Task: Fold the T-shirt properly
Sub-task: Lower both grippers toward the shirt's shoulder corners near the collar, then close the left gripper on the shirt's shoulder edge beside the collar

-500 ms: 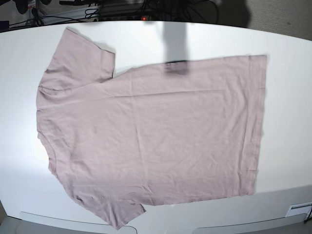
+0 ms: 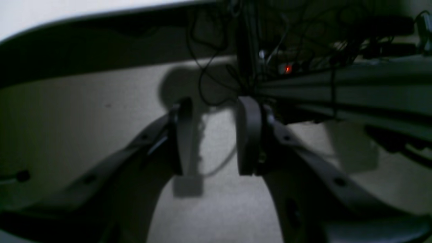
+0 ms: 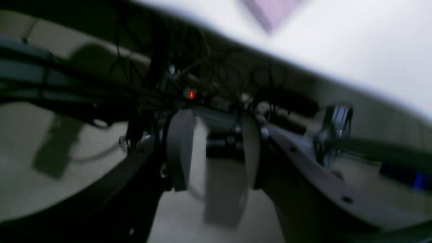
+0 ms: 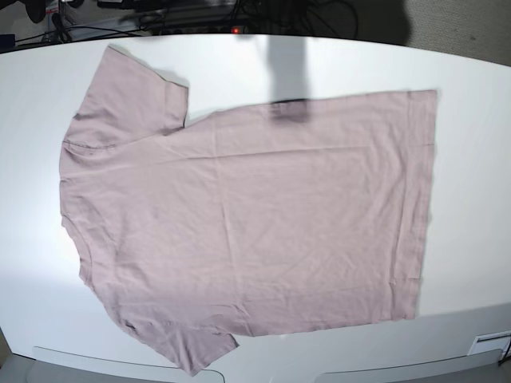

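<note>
Left wrist view, left hand (image 2: 212, 135): released, its 2 grey fingers (image 2: 248, 135) stood apart with nothing between them.
Left wrist view, surroundings: the hand pointed out over a pale floor and dark cables; only a strip of the white bench (image 2: 50, 13) showed at the top left, and no shirt appeared.
Right wrist view, right hand (image 3: 216, 152): released too, a clear gap between its fingers (image 3: 180, 152), gripping nothing.
Right wrist view, T-shirt (image 3: 271, 10): a blurred pink corner lay on the bench at the top edge, well apart from the hand, which sat off the bench beside cables and a red light.
Base view, T-shirt (image 4: 247, 215): it lay spread flat and unfolded on the bench (image 4: 479, 175), collar toward the view's left, hem toward the right, 1 sleeve at the upper left, the other reaching the near edge at the lower left.
Base view, hands: neither showed; only a dark shadow crossed the shirt's far edge.
Handling, as a judgement: the fabric looked thin, light and limp, so it would likely sag and drag on the bench, not hold shape.
Grip points, as a judgement: pinching the hem corner and the shoulder or sleeve seam along 1 long side seemed best.
Progress, as a judgement: no fold was made yet.
</note>
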Robot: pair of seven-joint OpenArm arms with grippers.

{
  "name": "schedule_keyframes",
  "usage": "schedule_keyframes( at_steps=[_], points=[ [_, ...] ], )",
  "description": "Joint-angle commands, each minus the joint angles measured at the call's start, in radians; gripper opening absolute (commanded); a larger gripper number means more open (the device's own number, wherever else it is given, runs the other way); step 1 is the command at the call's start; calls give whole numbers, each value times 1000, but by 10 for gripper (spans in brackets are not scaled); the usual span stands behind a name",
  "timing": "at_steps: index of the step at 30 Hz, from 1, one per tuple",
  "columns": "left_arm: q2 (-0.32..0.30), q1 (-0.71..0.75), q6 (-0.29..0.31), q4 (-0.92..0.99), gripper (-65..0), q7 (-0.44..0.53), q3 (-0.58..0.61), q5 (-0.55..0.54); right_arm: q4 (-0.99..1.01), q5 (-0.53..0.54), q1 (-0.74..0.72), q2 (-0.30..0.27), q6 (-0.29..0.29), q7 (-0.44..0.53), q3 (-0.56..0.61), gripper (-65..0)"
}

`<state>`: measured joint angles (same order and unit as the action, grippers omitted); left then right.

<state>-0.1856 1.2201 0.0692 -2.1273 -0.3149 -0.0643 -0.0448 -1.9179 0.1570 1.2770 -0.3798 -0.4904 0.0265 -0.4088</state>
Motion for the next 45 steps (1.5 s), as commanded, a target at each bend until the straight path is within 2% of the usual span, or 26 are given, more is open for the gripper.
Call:
schedule_keyframes(
  at_steps=[1,3,8,11,13,15,18,20,22,24,26,27,29,30,34,39,41,43,45],
  points=[
    [-3,7,-6,-16,-435,16,0,3,-37,7,16,-6,0,21,-14,-395],
    [-4,-17,-6,-16,-435,21,0,2,-89,3,11,-13,0,26,-22,-395],
    [-8,-78,-6,-16,-435,35,0,3,-183,-1,-63,-79,-2,20,-23,-395],
    [-40,-116,-3,-16,-435,81,0,3,-212,-1,-109,-85,-2,14,-23,-395],
    [-71,-162,19,-16,-435,117,0,4,-212,-1,-154,-85,-2,14,-23,-395],
    [-101,-228,66,-16,-435,130,0,11,-212,-4,-211,-85,-2,14,-23,-395],
    [-114,-343,132,-16,-435,129,0,112,-212,-15,-291,-86,-2,10,-23,-395],
    [-114,-411,175,-14,-435,125,0,185,-212,-75,-347,-104,-6,11,-20,-395],
    [-114,-470,266,-14,-435,112,0,262,-212,-150,-395,-159,-10,10,-15,-395],
    [-117,-518,397,-13,-435,106,0,329,-212,-248,-427,-218,-10,8,-16,-394],
    [-150,-547,498,-13,-435,106,2,369,-212,-334,-433,-274,-8,4,-16,-333],
    [-169,-554,517,-13,-435,106,2,389,-212,-354,-431,-296,-8,-5,-16,-286],
    [-203,-555,517,-13,-428,107,2,447,-212,-366,-432,-324,-8,-32,-16,-204],
    [-220,-555,515,-13,-418,107,2,467,-212,-366,-432,-333,-8,-40,-16,-185],
    [-312,-555,515,-10,-328,98,2,490,-212,-362,-432,-327,-5,-39,-16,-183],
    [-438,-556,514,75,-315,117,2,491,-212,-363,-432,-327,-5,-39,-16,-183],
    [-463,-556,503,139,-315,168,2,512,-212,-362,-432,-327,-5,-39,-16,-183],
    [-466,-555,463,195,-315,217,2,599,-212,-362,-432,-327,-5,-31,-16,-183],
    [-466,-555,428,235,-315,250,2,625,-212,-355,-432,-327,-5,-23,-16,-183]
  ],
)
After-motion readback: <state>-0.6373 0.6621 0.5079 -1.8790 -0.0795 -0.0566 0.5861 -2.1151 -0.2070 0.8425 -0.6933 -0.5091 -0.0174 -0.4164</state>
